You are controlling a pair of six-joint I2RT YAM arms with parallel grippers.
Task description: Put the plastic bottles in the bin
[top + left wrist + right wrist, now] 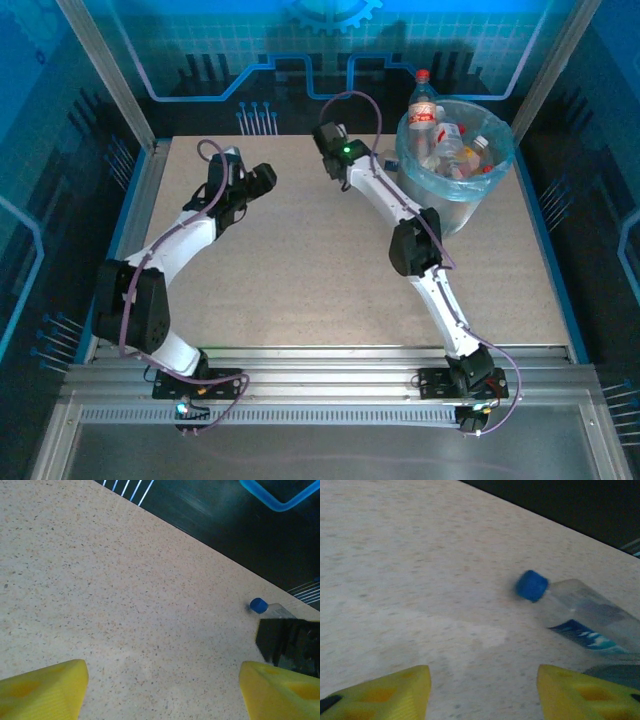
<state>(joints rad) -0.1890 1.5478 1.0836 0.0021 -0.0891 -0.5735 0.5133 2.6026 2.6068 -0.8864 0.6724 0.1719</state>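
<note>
Lying ahead-right of the right hand (482, 676) — spread, empty — is a blue-capped bottle (585, 615).

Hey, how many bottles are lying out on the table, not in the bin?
1. A blue-capped bottle lies on its side on the table, just ahead of the right gripper. Others may be hidden behind the right arm or the bin.
</note>
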